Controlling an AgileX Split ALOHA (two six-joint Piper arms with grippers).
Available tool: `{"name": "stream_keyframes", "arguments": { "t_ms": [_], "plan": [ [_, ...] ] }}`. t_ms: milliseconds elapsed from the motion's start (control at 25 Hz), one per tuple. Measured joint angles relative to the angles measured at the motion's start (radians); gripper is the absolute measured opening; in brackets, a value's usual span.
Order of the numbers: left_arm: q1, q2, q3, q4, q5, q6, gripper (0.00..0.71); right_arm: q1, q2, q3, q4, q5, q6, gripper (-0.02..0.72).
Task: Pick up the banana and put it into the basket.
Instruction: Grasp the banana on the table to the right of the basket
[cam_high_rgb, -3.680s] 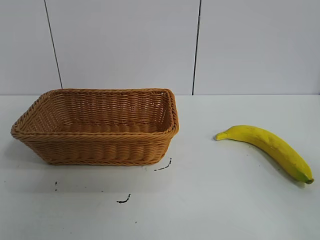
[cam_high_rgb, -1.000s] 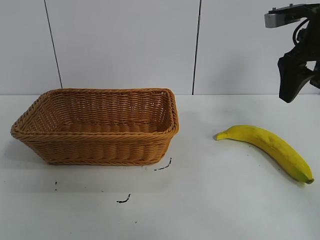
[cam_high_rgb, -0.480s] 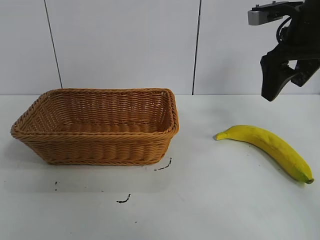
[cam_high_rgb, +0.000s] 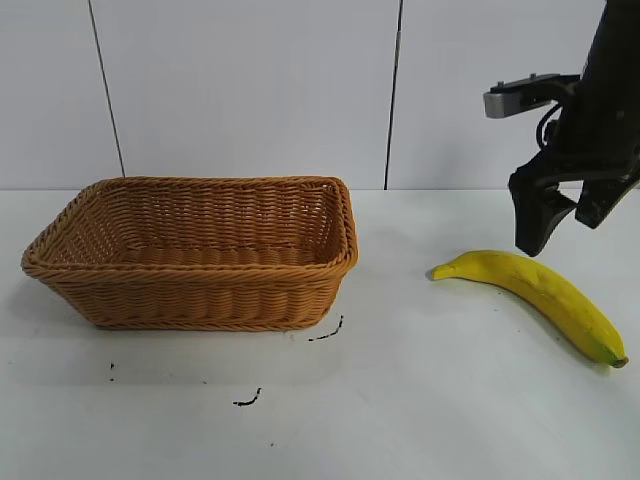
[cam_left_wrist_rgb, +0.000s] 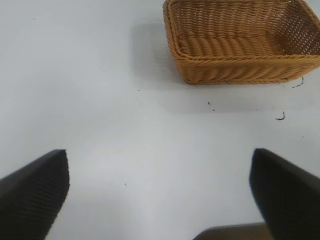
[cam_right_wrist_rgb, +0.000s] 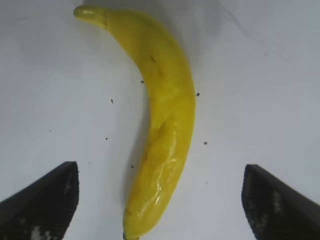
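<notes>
The yellow banana (cam_high_rgb: 540, 292) lies on the white table at the right; it also shows in the right wrist view (cam_right_wrist_rgb: 162, 125). The tan woven basket (cam_high_rgb: 190, 290) stands at the left, empty; it also shows in the left wrist view (cam_left_wrist_rgb: 240, 67). My right gripper (cam_high_rgb: 565, 225) hangs open just above and behind the banana; in the right wrist view (cam_right_wrist_rgb: 160, 200) its two black fingers stand wide on either side of the banana's dark end, apart from it. My left gripper (cam_left_wrist_rgb: 160, 200) is open over bare table, away from the basket, and does not show in the exterior view.
Small black marks (cam_high_rgb: 326, 333) dot the table in front of the basket. A white panelled wall with two dark seams (cam_high_rgb: 394, 90) stands behind the table. The table's near edge (cam_left_wrist_rgb: 225, 234) shows under the left gripper.
The right arm came in from the upper right and has dropped down and left towards the banana. Banana and basket have not moved.
</notes>
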Motion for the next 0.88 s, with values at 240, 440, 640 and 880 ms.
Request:
{"name": "stream_keyframes", "arguments": {
  "t_ms": [240, 440, 640, 880],
  "plan": [
    [0.000, 0.000, 0.000, 0.000, 0.000, 0.000, 0.695, 0.000, 0.045, 0.001, 0.000, -0.040, 0.022, 0.634],
    [0.000, 0.000, 0.000, 0.000, 0.000, 0.000, 0.695, 0.000, 0.054, 0.001, 0.000, -0.052, 0.027, 0.634],
    [0.000, 0.000, 0.000, 0.000, 0.000, 0.000, 0.695, 0.000, 0.063, 0.001, 0.000, -0.054, 0.044, 0.613],
    [0.000, 0.000, 0.000, 0.000, 0.000, 0.000, 0.695, 0.000, 0.063, 0.001, 0.000, -0.053, 0.049, 0.307]
  ]
}}
